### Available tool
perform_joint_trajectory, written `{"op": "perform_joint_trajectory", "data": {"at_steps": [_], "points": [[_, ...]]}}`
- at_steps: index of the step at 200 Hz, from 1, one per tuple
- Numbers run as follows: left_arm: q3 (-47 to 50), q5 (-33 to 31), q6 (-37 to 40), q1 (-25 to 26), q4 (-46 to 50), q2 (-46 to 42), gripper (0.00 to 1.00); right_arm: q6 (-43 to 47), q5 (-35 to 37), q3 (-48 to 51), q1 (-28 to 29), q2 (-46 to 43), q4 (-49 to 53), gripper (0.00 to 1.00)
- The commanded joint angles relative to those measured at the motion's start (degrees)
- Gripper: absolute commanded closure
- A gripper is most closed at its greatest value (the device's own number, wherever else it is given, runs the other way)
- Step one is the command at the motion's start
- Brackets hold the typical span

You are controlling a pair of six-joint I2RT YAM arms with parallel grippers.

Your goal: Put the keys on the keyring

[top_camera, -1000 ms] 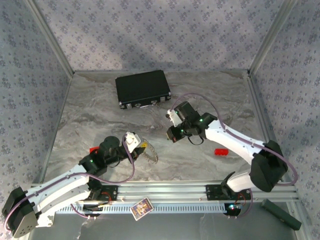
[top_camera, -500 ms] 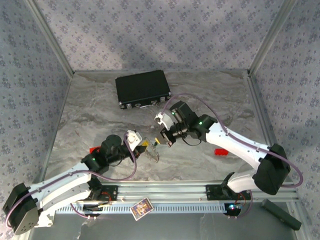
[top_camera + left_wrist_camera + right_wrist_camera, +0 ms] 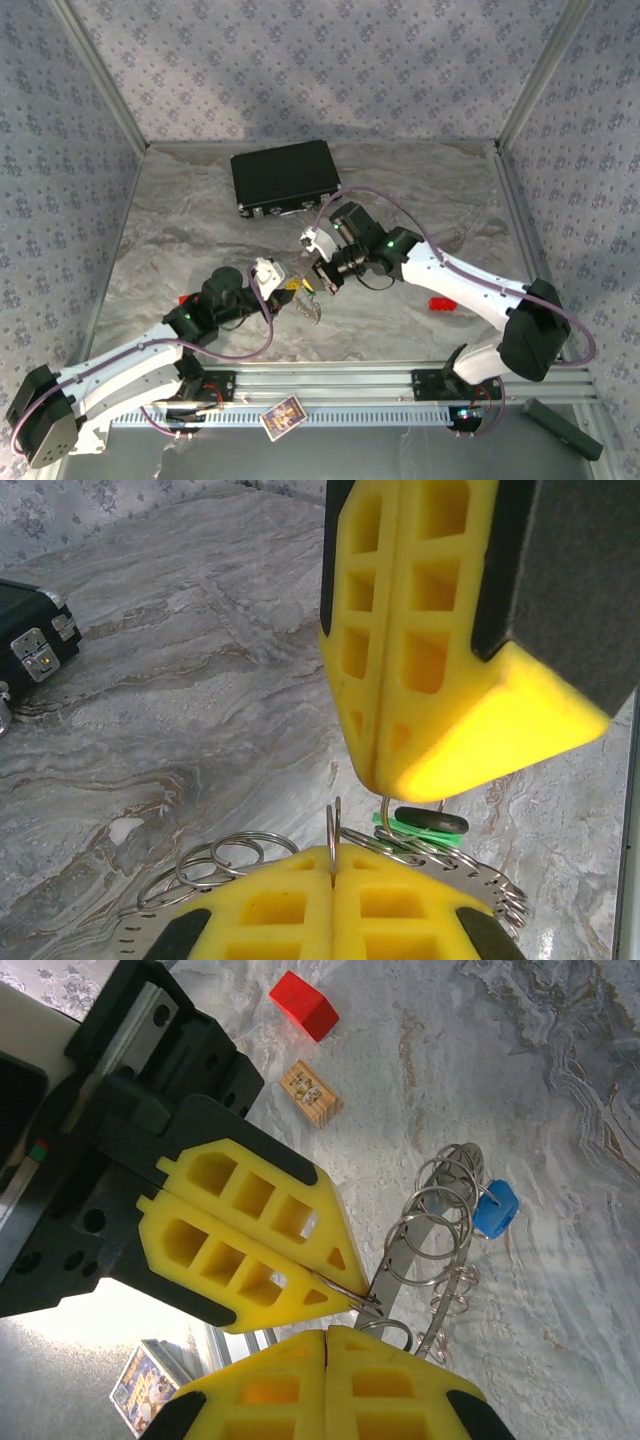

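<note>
Centrally, the two arms are seen reaching inward from their bases until the wrists nearly meet. The left arm [image 3: 130, 355] is stretched low toward the upper right, while the right arm [image 3: 460, 280] is bent at the elbow and angled to the left. The left gripper [image 3: 289, 291] is clamped flat on a thin wire loop of the keyring [image 3: 308, 304], which is carried at its fingertips. The right gripper [image 3: 322, 282] is pressed fully closed, with its tips set against the ring's upper edge. Whether anything is pinched there cannot be told.

The grey marbled table [image 3: 200, 230] is enclosed by patterned fabric walls [image 3: 300, 70]. A black case [image 3: 286, 178] is laid at the far side, well apart from both grippers. One red block [image 3: 441, 303] is seen beside the right arm, and a second red block [image 3: 305, 1005] is placed near a small wooden tag [image 3: 310, 1093]. The green key [image 3: 425, 830] is found just below the right fingertips, among the ring's metal pieces. The blue key [image 3: 495, 1208] is seen at the far end of the fanned loops.
</note>
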State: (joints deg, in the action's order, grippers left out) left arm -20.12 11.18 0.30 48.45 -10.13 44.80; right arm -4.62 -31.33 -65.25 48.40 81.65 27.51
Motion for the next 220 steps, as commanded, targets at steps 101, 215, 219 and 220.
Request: {"op": "perform_joint_trajectory", "data": {"at_steps": [101, 215, 219, 220], "points": [[-2.03, 2.37, -0.83, 0.15, -2.34, -0.24, 1.00, 0.34, 3.93, -2.55, 0.03, 0.76, -0.14, 1.00], [-2.56, 2.59, 0.25, 0.24, -0.57, 0.38, 1.00, 4.81, 9.60, -1.32, -0.50, -2.78, 2.43, 1.00], [-2.70, 2.66, 0.22, 0.19, -0.52, 0.38, 1.00, 5.61, 10.36, -0.73, -0.50, -3.43, 2.10, 1.00], [-2.72, 2.60, 0.18, 0.17, -0.51, 0.38, 1.00, 5.86, 10.48, -0.61, -0.55, -3.60, 2.02, 1.00]]}}
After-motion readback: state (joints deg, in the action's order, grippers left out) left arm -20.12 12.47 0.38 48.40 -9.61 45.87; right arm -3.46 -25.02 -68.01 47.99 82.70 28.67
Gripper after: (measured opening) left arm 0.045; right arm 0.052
